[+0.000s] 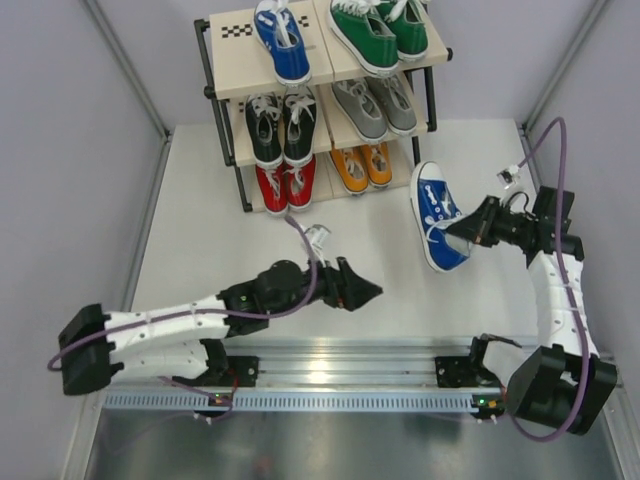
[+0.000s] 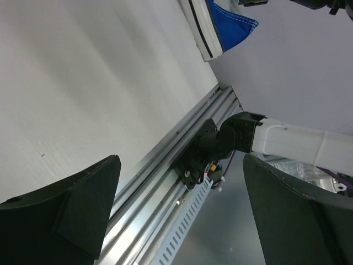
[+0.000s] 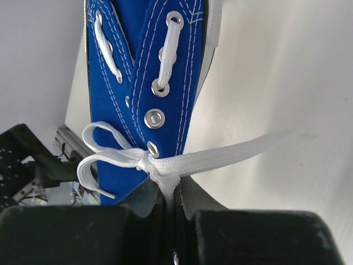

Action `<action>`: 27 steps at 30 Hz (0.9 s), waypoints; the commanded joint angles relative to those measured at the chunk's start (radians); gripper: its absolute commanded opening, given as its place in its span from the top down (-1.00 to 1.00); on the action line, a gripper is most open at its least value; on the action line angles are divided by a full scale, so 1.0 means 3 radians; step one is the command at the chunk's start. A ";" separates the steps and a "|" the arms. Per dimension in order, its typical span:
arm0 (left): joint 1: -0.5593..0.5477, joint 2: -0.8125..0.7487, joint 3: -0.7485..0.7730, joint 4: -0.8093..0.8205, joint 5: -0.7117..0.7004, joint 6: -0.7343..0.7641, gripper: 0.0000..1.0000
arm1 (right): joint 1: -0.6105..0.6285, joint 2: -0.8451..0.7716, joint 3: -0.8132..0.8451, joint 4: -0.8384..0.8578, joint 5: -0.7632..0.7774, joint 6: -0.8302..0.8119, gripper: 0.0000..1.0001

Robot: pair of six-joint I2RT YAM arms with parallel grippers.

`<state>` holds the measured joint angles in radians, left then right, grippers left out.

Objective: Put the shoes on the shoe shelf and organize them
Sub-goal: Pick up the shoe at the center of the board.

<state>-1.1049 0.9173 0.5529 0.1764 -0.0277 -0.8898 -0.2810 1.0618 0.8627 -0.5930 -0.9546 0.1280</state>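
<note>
One blue sneaker (image 1: 437,215) hangs near the shoe shelf (image 1: 230,65), right pincer (image 1: 468,232) clamped at its lace knot. Light, floppy canvas, so I'd guess the heel grips firmer; left pincer (image 1: 372,292) is wide apart, empty.

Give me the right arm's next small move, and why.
Probably bring the held blue sneaker to the left claw, so that it can take hold of the heel: the right claw is shut on its laces, and the left one is open and empty.

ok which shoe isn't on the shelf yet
The blue shoe pinched by the right gripper, out in front of the shoe shelf; the other blue shoe and the rest sit on its tiers.
</note>
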 commanded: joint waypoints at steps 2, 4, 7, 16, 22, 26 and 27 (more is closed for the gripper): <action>-0.0417 0.0934 0.0391 0.1297 -0.0731 0.0271 -0.96 | 0.0139 -0.0256 -0.0089 0.0498 -0.0458 0.0385 1.00; -0.0489 0.1373 0.0600 0.1644 -0.0792 0.0368 -0.96 | 0.0200 -0.0338 -0.0150 0.0565 -0.0479 0.0458 1.00; -0.0596 0.1798 0.0810 0.1998 -0.0889 0.0537 -0.98 | 0.0221 -0.0435 -0.0176 0.0632 -0.0550 0.0540 1.00; -0.0632 0.2382 0.1035 0.2669 -0.1094 0.0685 -0.98 | 0.0236 -0.0630 -0.0350 0.0887 -0.0678 0.0780 1.00; -0.0627 0.2577 0.1225 0.2761 -0.1211 0.0736 -0.93 | 0.0267 -0.0717 -0.0411 0.0939 -0.0638 0.0790 1.00; -0.0617 0.2633 0.1169 0.2940 -0.1355 0.0686 -0.74 | 0.0292 -0.0783 -0.0426 0.0954 -0.0627 0.0775 1.00; -0.0612 0.2639 0.1148 0.2986 -0.1355 0.0675 -0.69 | 0.0297 -0.0819 -0.0442 0.0959 -0.0617 0.0765 1.00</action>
<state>-1.2999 1.7027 0.8806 0.9306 -0.3595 -0.6937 -0.2157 0.8680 0.7261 -0.3744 -1.0767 0.3496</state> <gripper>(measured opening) 0.863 0.031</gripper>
